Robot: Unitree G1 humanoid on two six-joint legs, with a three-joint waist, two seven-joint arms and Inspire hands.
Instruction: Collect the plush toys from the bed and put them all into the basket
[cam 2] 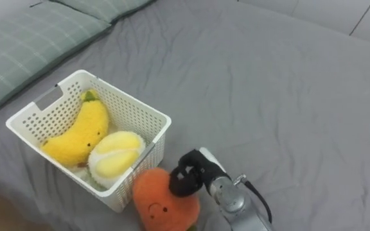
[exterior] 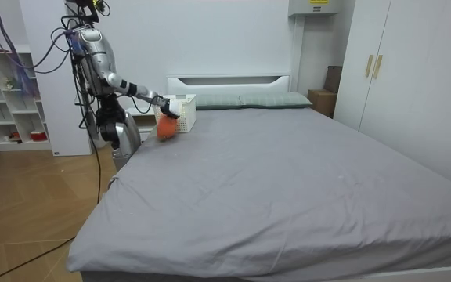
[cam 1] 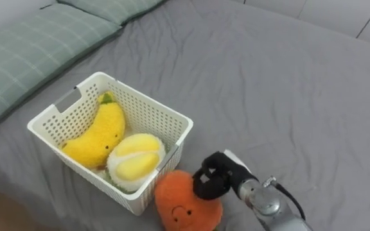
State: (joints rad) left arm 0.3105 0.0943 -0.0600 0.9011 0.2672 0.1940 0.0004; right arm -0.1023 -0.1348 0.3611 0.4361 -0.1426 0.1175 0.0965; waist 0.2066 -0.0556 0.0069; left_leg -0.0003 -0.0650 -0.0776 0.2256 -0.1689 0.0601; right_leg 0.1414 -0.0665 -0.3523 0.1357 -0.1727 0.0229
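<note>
Just beside the white basket's [cam 1: 175, 121] near corner, the right robot hand [cam 1: 214, 177] is curled tight on an orange plush toy [cam 1: 180, 206]. Inside the basket lie a banana plush [cam 1: 100, 136] and a round yellow plush [cam 1: 135, 160] — beyond it, green pillows [cam 1: 31, 51] on the grey bed [cam 1: 288, 96].

The grey bed [cam 1: 288, 83] carries a white basket [cam 1: 148, 110] and green checked pillows [cam 1: 31, 51]

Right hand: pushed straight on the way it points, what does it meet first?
Probably the white basket, at its near wall, with the orange plush toy that the right hand grips touching first; the depth between them is unclear.
</note>
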